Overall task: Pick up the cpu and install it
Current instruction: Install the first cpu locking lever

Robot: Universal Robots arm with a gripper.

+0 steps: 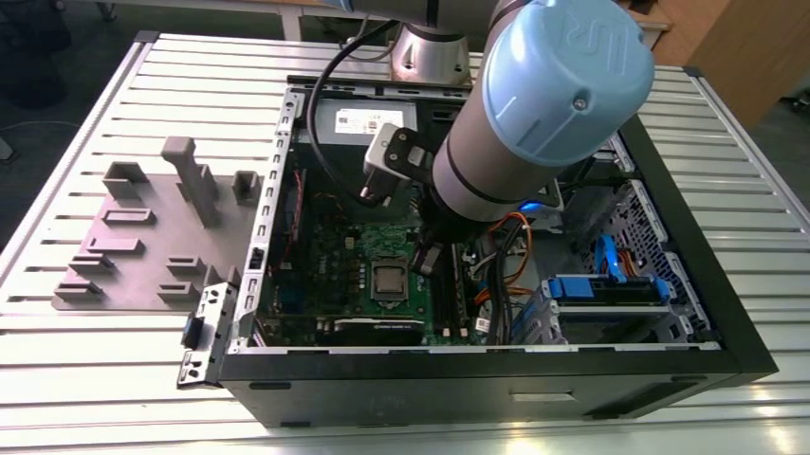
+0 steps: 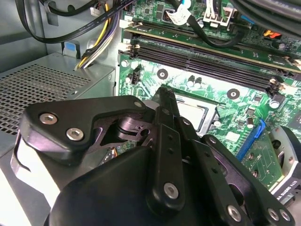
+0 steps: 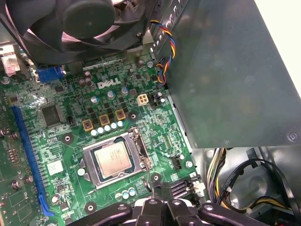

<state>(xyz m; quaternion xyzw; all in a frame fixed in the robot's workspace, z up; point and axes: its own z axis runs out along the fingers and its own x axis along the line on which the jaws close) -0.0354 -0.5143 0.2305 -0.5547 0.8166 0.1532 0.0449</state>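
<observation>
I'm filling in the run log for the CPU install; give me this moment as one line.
cpu: seated in motherboard socket | gripper: inside case, beside socket, holding nothing | socket frame: around chip

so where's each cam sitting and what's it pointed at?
Exterior view: off the arm, above the open PC case, looking down; arm and gripper show.
First wrist view: on the arm, facing the motherboard and cpu in its socket; gripper at the edge.
Second wrist view: behind the gripper, facing the board.
Both wrist views share the cpu.

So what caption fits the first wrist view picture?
The cpu sits in its motherboard socket, near the gripper.
</observation>
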